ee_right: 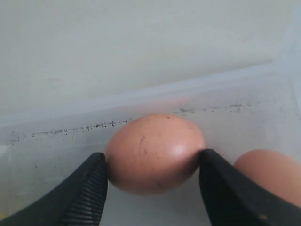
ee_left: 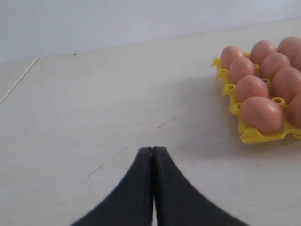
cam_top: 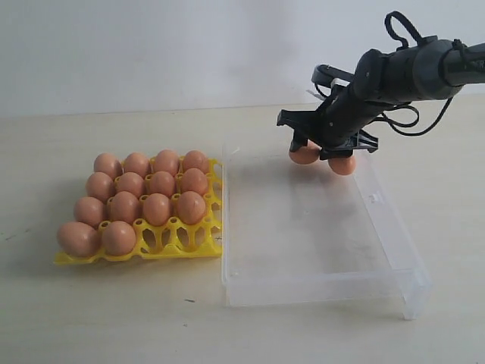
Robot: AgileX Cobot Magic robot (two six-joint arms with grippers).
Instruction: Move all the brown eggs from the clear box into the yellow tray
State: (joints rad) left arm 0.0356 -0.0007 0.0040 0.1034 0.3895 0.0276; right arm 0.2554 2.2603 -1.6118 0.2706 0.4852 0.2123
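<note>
A brown egg [ee_right: 155, 153] is clasped between the right fingers [ee_right: 225, 188] in the clear box [cam_top: 318, 287]; the left fingers [ee_left: 136, 188] are pressed together, empty

No txt, labels, brand names or nos. I can read in any view. Only marks: a row of tiny dark specks along the clear box [ee_right: 56, 141] wall, seen from my right wrist cam. They're too small & smudgy to read as letters.
</note>
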